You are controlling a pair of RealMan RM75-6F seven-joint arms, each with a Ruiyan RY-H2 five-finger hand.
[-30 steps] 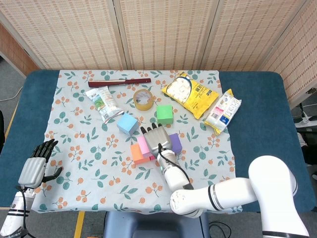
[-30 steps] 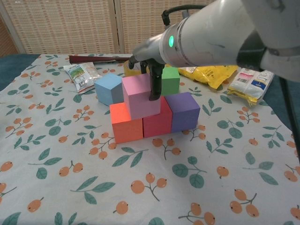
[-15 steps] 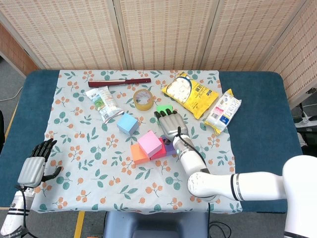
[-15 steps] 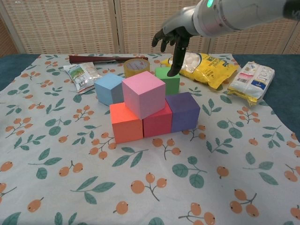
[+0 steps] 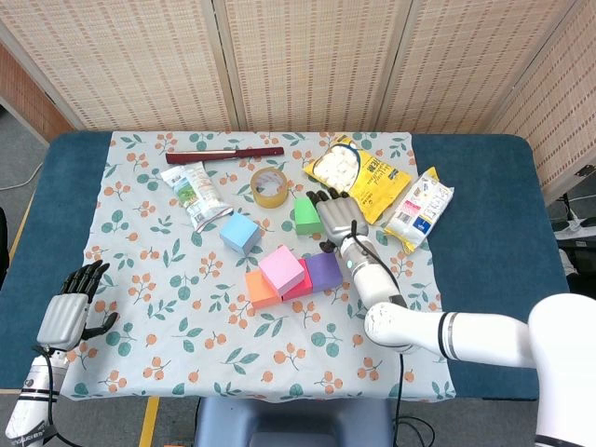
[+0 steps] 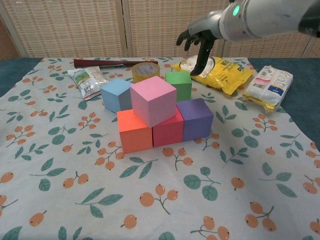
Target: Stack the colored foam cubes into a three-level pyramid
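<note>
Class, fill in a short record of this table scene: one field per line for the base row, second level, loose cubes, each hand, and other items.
base row: orange cube, red cube, purple cube, side by side
second level: pink cube, tilted, on orange and red
loose cubes: blue cube, green cube, behind the stack
right hand: raised above green cube, holding nothing
left hand: by table's near edge, holding nothing
other items: tape roll, snack bags

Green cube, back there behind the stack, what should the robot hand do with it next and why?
Probably lower the open right robot hand onto the green cube and grip it. The hand hovers just above and right of it, holding nothing. The pink cube sits alone on the orange, red and purple row, so the second level lacks a cube.
</note>
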